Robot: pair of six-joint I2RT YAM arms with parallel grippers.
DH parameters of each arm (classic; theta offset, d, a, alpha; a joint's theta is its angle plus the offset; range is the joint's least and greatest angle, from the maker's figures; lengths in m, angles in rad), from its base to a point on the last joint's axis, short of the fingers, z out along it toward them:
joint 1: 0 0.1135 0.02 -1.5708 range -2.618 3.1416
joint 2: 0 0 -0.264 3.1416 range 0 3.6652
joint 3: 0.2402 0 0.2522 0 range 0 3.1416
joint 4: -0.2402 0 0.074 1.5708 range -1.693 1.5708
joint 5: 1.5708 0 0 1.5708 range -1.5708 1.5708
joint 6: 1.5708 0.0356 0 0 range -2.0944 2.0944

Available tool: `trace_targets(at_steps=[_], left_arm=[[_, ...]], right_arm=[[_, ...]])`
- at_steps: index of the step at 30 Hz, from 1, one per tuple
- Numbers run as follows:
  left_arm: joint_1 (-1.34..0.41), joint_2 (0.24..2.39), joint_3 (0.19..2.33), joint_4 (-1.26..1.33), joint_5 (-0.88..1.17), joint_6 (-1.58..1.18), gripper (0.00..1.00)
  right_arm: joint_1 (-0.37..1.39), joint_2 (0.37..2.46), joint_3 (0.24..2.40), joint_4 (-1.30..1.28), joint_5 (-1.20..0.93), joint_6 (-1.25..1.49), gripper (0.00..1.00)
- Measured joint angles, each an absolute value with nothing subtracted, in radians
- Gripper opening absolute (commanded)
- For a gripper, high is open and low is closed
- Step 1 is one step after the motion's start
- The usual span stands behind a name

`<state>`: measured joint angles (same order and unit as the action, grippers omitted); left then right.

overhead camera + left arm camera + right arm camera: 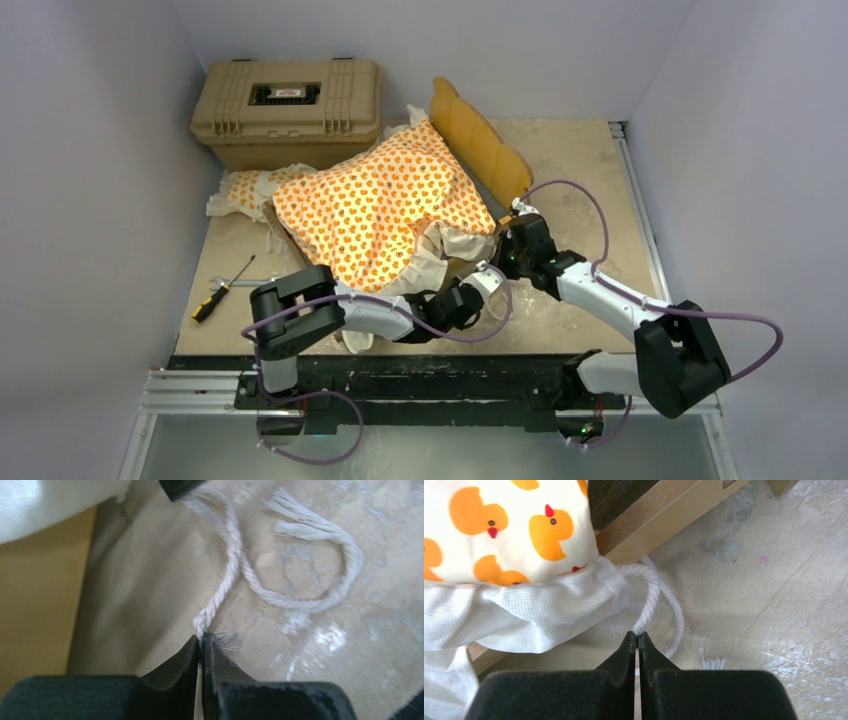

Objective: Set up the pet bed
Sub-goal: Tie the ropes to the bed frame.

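Top view: the small light-wood bed frame with scalloped headboard [482, 140] stands slantwise at mid-table. The orange duck-print mattress cushion with white ruffle [385, 200] is draped crookedly over the frame. The small matching pillow [250, 188] lies at the cushion's left, just before the tan plastic hard case [288, 105]. A yellow-and-black screwdriver [222, 290] rests near the left edge of the pale scuffed table [590, 170].

Left wrist view: the left gripper [202, 642] is closed, its jaws pinching the frayed end of a white twisted cotton cord [227, 575] that curls across the tabletop.

Right wrist view: the right gripper [638, 641] is likewise closed, its jaws nipping a looped white cord [651, 590] that emerges from beneath the ruffle beside the frame's wooden rail. Whether both views show one cord cannot be told.
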<state>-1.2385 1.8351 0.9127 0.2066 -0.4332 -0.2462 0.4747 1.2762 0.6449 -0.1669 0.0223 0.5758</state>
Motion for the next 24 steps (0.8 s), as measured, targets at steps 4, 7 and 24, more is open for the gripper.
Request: trace_targets(at_steps=[4,7,24], left_arm=[[-1.217,1.863,0.921,0.252,-0.496,-0.215,0.07],[-1.189,1.895,0.937,0.324,-0.51,-0.189,0.07],[-1.151,2.011,0.959,0.626,-0.54,-0.181,0.44]], right_arm=[[0.474,1.262,0.645,-0.168,0.008,0.581,0.0],[0.47,1.249,0.644,-0.167,0.005,0.584,0.0],[0.452,1.208,0.597,-0.173,-0.046,0.606,0.0]])
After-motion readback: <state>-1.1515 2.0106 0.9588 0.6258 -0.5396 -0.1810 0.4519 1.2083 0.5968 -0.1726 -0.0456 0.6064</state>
